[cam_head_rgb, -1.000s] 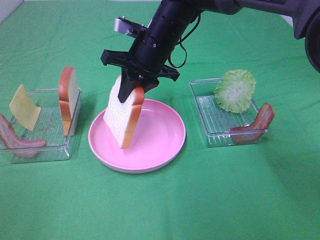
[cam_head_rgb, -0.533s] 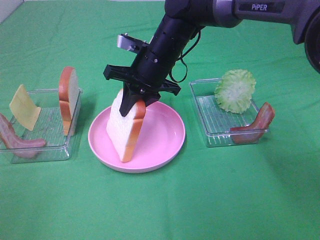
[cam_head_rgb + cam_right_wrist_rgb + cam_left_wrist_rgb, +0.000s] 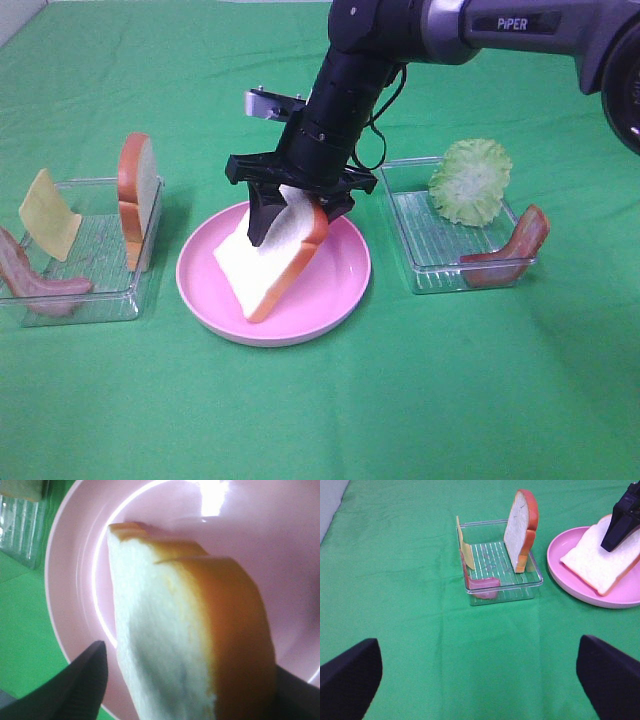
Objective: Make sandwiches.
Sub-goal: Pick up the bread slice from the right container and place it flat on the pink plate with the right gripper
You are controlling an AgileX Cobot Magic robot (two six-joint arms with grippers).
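Note:
A white bread slice with orange-brown crust leans tilted on the round pink plate, its lower edge resting on the plate. My right gripper straddles its upper end with the jaws spread; in the right wrist view the bread slice sits between the fingers with a gap on one side. A second bread slice stands upright in the left clear tray. My left gripper hovers open over bare cloth, short of that tray.
Yellow cheese and a bacon strip share the left tray. The right clear tray holds pale green lettuce and another bacon strip. Green cloth covers the table.
My right gripper lowered and opened its jaws. The bread slice tipped from near upright to leaning over on the plate. The left arm stayed still.

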